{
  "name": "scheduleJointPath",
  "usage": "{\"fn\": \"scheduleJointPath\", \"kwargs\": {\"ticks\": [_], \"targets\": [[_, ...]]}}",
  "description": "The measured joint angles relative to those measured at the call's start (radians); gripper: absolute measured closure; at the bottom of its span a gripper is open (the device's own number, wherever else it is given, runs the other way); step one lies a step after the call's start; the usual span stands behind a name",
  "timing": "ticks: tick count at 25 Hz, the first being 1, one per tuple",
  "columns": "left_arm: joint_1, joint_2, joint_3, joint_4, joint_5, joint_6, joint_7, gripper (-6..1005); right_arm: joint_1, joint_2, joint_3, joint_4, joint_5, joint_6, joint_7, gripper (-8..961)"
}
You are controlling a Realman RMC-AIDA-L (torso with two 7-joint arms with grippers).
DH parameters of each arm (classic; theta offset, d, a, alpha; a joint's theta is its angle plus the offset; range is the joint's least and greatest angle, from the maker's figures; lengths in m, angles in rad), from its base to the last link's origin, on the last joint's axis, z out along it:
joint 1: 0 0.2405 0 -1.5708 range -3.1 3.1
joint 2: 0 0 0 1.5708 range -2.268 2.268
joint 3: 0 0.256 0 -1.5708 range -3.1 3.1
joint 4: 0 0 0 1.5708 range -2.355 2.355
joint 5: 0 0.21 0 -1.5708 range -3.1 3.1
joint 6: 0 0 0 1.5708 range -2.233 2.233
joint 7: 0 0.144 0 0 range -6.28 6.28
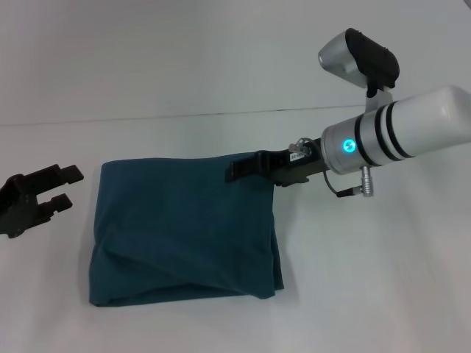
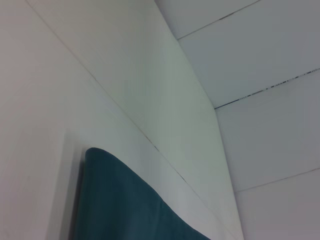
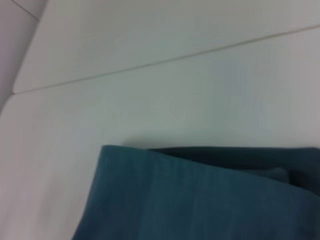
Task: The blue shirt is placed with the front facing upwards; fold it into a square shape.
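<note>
Item: blue shirt [image 1: 184, 232], on the white table [image 1: 368, 294], already a plain, roughly square folded slab; no print showing.

Right gripper [image 1: 234, 170]: at the shirt's far right corner. We cannot tell whether its fingers are parted or hold cloth.

Left gripper [image 1: 62, 187]: off the shirt's left edge, apart from it, fingers spread, empty.

Progress: we judge folding nearly complete; only straightening the far right corner and perhaps squaring the uneven near edge remain.

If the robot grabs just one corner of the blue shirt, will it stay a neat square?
Probably not. The blue shirt is soft cloth with sagging creases, so it would likely droop and unfold. Its stacked layers look loose along the edge, so a push might bunch them rather than slide it whole.
</note>
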Motion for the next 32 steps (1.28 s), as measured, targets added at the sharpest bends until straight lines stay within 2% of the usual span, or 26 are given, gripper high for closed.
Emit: {"fn": "scheduleJointPath", "kwargs": {"ticks": [14,25,30,32], "targets": [[-0.019,-0.001,0.0,-0.022,0.0,-0.002,0.012,275,0.009,0.019,-0.01,0.064,0.018,0.128,-0.048,95],[-0.02,-0.001,0.0,-0.027,0.001,-0.004,0.014,274,0.011,0.019,-0.01,0.066,0.014,0.136,-0.043,551],[-0.021,-0.001,0.0,-0.027,0.0,-0.004,0.014,276,0.013,0.019,-0.009,0.056,0.017,0.121,-0.039,787],[-0.021,-0.001,0.0,-0.026,0.0,-0.004,0.014,276,0.012,0.017,-0.005,0.041,0.018,0.098,-0.037,812]]}}
